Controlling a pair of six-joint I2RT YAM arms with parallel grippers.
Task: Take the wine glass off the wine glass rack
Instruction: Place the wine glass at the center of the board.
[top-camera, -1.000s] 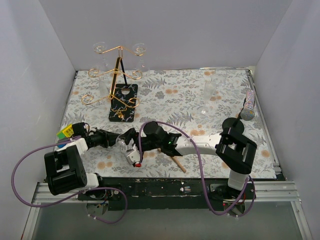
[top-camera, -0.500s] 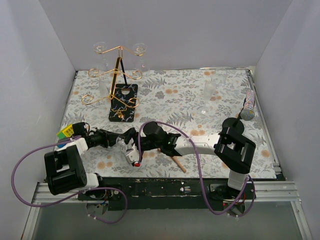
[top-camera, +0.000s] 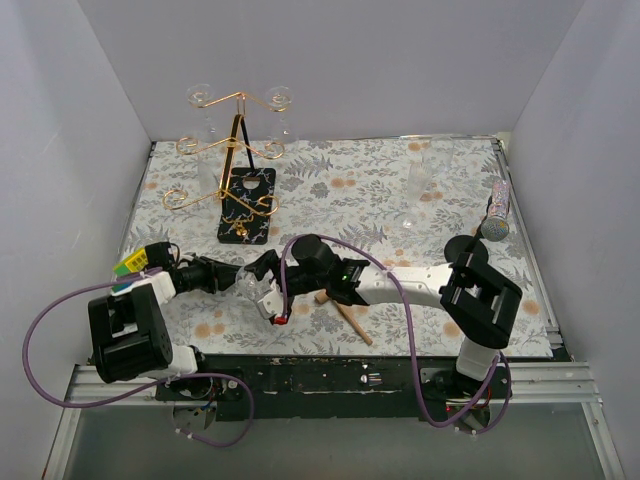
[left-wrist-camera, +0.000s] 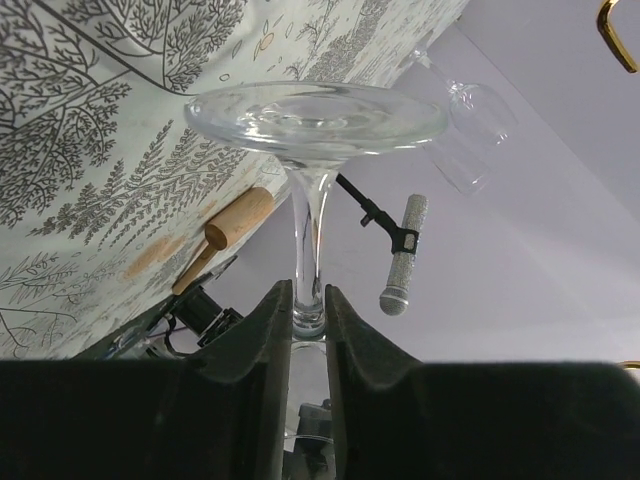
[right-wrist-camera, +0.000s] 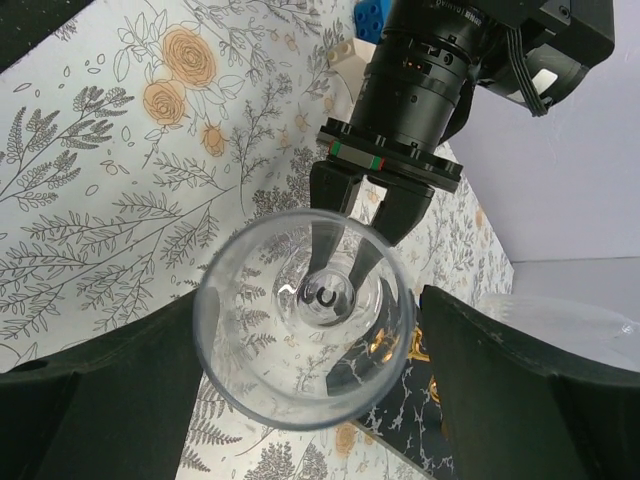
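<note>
Right wrist view: wine glass (right-wrist-camera: 305, 315) bowl holds nothing.

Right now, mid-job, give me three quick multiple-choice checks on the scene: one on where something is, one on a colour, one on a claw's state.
1. Where does the wine glass rack stand?
A. far left of the table
B. near right corner
C. centre, by the arm bases

2. What colour are the rack's wire arms?
A. silver
B. gold
C. red

3. How does the left claw stand?
A. wide open, holding nothing
B. shut on the wine glass at its stem
C. shut around the bowl

Answers:
1. A: the top view shows it at the far left, well away from the arm bases.
2. B: thin gold scrolls above a black base.
3. B: the left wrist view shows both fingers pinching the stem, foot beyond them; the right wrist view looks into the bowl, which sits between the open right claw fingers.
</note>
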